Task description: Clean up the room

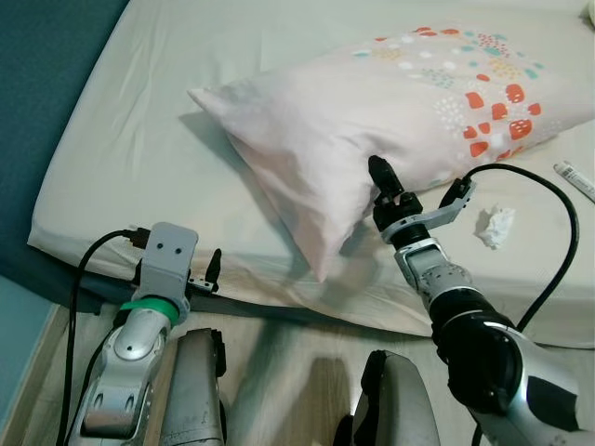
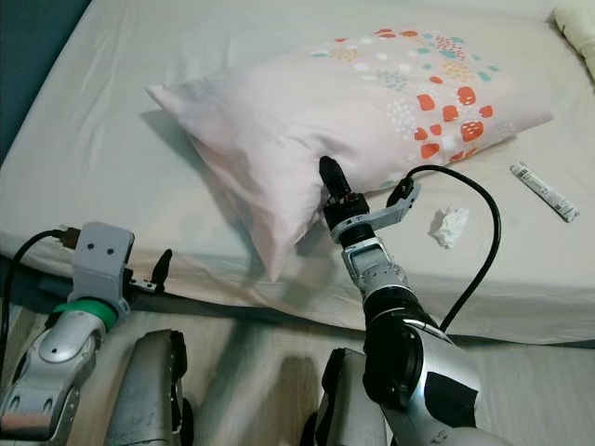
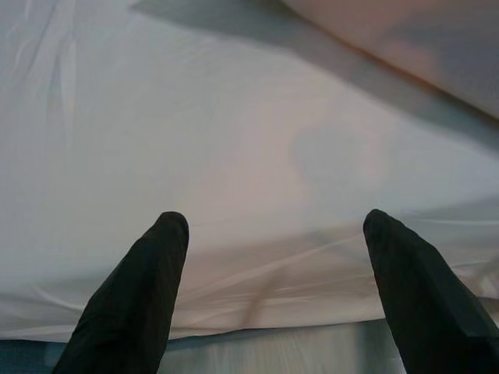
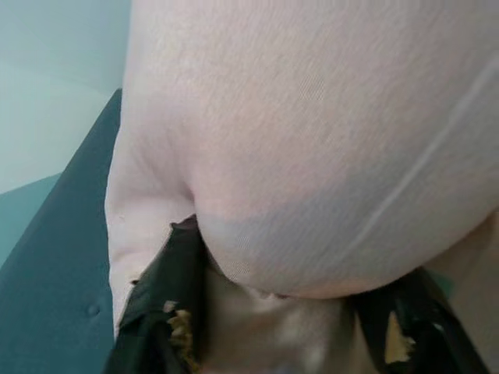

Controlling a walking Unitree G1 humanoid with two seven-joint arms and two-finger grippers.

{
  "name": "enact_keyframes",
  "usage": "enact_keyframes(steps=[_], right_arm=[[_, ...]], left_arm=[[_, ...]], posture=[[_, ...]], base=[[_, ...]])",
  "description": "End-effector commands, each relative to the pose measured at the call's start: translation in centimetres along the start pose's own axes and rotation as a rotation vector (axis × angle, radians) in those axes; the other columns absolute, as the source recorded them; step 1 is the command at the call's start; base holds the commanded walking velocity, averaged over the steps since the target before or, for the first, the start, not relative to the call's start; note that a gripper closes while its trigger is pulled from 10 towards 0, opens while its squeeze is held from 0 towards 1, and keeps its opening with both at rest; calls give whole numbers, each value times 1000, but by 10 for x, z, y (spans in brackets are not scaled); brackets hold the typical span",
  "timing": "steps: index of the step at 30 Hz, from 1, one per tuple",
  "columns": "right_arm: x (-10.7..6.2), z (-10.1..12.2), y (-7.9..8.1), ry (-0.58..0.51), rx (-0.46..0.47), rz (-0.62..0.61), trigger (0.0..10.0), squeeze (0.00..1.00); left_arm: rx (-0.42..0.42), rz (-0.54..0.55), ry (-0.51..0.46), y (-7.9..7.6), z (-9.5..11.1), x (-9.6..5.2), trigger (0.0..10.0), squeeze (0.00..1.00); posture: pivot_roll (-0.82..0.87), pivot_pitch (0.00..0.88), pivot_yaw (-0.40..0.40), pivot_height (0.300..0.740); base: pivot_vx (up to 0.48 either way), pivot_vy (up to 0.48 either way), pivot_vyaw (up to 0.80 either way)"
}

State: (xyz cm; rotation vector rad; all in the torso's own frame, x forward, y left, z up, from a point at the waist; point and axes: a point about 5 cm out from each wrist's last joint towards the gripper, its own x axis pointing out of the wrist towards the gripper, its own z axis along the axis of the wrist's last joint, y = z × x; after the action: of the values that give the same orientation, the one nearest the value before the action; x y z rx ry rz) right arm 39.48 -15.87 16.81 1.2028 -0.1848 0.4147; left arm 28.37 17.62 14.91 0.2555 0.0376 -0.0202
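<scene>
While left claw [image 1: 213, 269] hangs spread wide by bed [image 1: 139, 139] edge, right claw [image 1: 379, 173] seems clamped on pink pillow [image 1: 372, 102]; crumpled tissue [image 1: 495, 226] nearby.

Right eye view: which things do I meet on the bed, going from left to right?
Left gripper → pillow → crumpled tissue → small tube.

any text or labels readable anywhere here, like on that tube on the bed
None can be read.
The tube has dark marks along it, too small and blurred to read.
The pillow bears only dots and orange patches, no words.
</scene>
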Motion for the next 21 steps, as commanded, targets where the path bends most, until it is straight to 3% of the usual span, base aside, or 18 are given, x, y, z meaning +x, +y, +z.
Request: enact_keyframes(steps=[1, 2, 4, 6, 7, 8, 9, 10, 11, 14, 15, 16, 17, 18, 21], right_arm=[[0, 17, -2, -79, -43, -62, 0, 0], [0, 17, -2, -79, -43, -62, 0, 0], [-3, 28, -7, -87, -165, -140, 0, 0], [-3, 28, -7, -87, -165, -140, 0, 0], [-4, 33, -9, -53, -286, -185, 0, 0], [-2, 41, -6, 3, -473, -214, 0, 0], [-2, 41, -6, 3, -473, -214, 0, 0], [4, 53, 1, 50, -665, -230, 0, 0], [4, 53, 1, 50, -665, -230, 0, 0], [34, 85, 45, 158, -1211, -214, 0, 0], [34, 85, 45, 158, -1211, -214, 0, 0], [44, 91, 61, 167, -1360, -206, 0, 0], [51, 94, 74, 164, -1453, -197, 0, 0], [51, 94, 74, 164, -1453, -197, 0, 0], [73, 87, 112, 137, -1661, -109, 0, 0]], left_arm=[[3, 1, 30, -2, -7, 1, 10000, 1000], [3, 1, 30, -2, -7, 1, 10000, 1000], [-4, 10, 19, -1, -5, 3, 10000, 1000], [-4, 10, 19, -1, -5, 3, 10000, 1000], [-13, 16, 6, 0, -2, 4, 10000, 1000], [-27, 24, -12, 2, 3, 6, 10000, 1000], [-27, 24, -12, 2, 3, 6, 10000, 1000], [-45, 31, -35, 5, 9, 7, 10000, 1000], [-45, 31, -35, 5, 9, 7, 10000, 1000], [-99, 45, -107, 7, 26, 10, 10000, 1000], [-99, 45, -107, 7, 26, 10, 10000, 1000], [-112, 50, -123, 5, 30, 11, 10000, 1000], [-121, 54, -134, 4, 33, 11, 10000, 1000], [-121, 54, -134, 4, 33, 11, 10000, 1000], [-129, 53, -159, 0, 39, 10, 10000, 1000]], posture=[[325, 228, -38, 530], [325, 228, -38, 530], [321, 222, -39, 530], [321, 222, -39, 530], [317, 221, -41, 530], [308, 215, -44, 530], [308, 215, -44, 530], [291, 213, -47, 530], [291, 213, -47, 530], [263, 200, -75, 530], [263, 200, -75, 530], [262, 197, -81, 530], [262, 197, -81, 530], [262, 197, -81, 530], [262, 191, -98, 530]], base=[[0, 0, 0], [0, 0, 0], [0, 0, 0], [0, 0, 0], [0, 0, 0], [0, 0, 0], [0, 0, 0], [0, 0, 0], [0, 0, 0], [0, 0, 0], [0, 0, 0], [0, 0, 0], [0, 0, 0], [0, 0, 0], [0, 0, 0]])
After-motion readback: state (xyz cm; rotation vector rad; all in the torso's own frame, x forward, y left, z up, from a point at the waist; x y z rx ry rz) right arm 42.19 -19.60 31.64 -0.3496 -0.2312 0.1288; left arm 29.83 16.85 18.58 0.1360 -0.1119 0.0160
